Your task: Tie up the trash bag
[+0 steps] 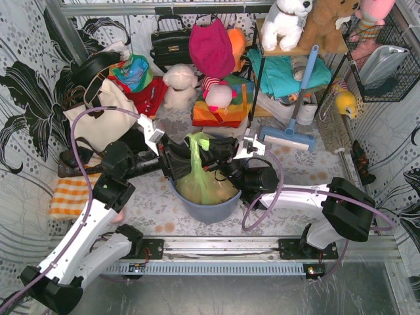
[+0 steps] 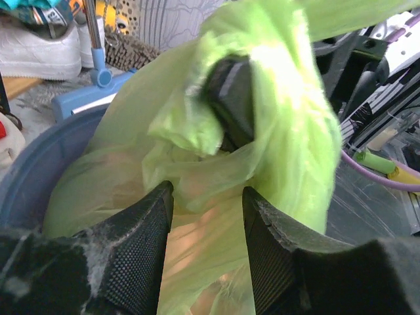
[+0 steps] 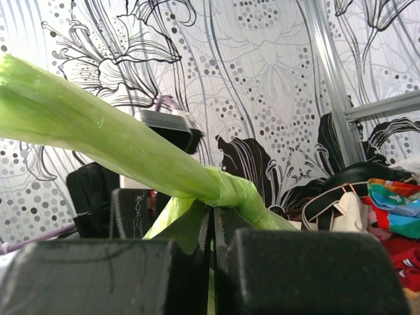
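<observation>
The trash bag [image 1: 197,167] is thin lime-green plastic and sits in a round blue bin [image 1: 211,211], with its neck pulled up into a strand. My left gripper [image 1: 176,163] is over the bag's middle. In the left wrist view its fingers [image 2: 141,230] stand apart, and loose bag film [image 2: 289,131] lies in the gap of the left gripper [image 2: 207,193] and beyond it. My right gripper [image 1: 218,156] is at the bag's neck. In the right wrist view the right gripper [image 3: 211,213] is shut on a fold of the bag, and a twisted strand [image 3: 98,125] crosses over its tips into a wrapped loop [image 3: 239,190].
A cream tote bag [image 1: 105,115] and dark handbags stand at the back left. Soft toys and folded cloths crowd the back. A blue brush [image 1: 289,138] lies to the back right, an orange checked cloth [image 1: 69,197] to the left. A metal rail [image 1: 216,248] runs along the near edge.
</observation>
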`<state>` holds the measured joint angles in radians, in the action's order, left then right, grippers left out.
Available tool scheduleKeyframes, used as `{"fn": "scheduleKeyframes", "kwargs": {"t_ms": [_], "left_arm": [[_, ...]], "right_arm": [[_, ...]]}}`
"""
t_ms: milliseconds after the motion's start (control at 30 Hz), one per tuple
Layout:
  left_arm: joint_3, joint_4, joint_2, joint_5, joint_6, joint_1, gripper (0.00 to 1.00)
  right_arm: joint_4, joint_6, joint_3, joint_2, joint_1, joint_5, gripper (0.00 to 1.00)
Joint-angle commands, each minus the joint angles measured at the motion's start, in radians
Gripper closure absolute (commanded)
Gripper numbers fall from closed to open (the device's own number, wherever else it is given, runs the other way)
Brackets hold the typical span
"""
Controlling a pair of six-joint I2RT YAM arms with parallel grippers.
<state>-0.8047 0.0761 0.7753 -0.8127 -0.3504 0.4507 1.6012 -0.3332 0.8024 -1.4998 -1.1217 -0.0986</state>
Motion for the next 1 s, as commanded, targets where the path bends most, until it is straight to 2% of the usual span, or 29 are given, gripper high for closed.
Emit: {"fn": "scheduleKeyframes", "kwargs": {"t_ms": [0, 200, 300, 467, 600, 800, 967], "left_arm": [[0.021, 0.028, 0.017, -0.017, -0.003, -0.001, 0.46], [0.018, 0.022, 0.047, -0.002, 0.006, 0.0, 0.46], [-0.008, -0.039, 0.037, 0.03, 0.047, 0.0, 0.46], [-0.076, -0.147, -0.045, 0.166, 0.11, -0.001, 0.42], [-0.092, -0.136, -0.111, 0.254, 0.106, -0.001, 0.42], [-0.096, -0.118, -0.14, 0.296, 0.115, -0.001, 0.46], [-0.12, -0.127, -0.095, 0.312, 0.145, 0.0, 0.51]], "right_arm": [[0.074, -0.044, 0.008, -0.038, -0.008, 0.058, 1.0], [0.096, -0.079, 0.025, -0.055, -0.008, 0.111, 1.0], [0.096, -0.08, 0.028, -0.058, -0.008, 0.112, 1.0], [0.095, -0.07, 0.014, -0.048, -0.008, 0.099, 1.0], [0.095, -0.071, 0.015, -0.048, -0.008, 0.099, 1.0], [0.095, -0.072, 0.014, -0.045, -0.009, 0.101, 1.0], [0.097, -0.073, 0.009, -0.041, -0.008, 0.102, 1.0]]}}
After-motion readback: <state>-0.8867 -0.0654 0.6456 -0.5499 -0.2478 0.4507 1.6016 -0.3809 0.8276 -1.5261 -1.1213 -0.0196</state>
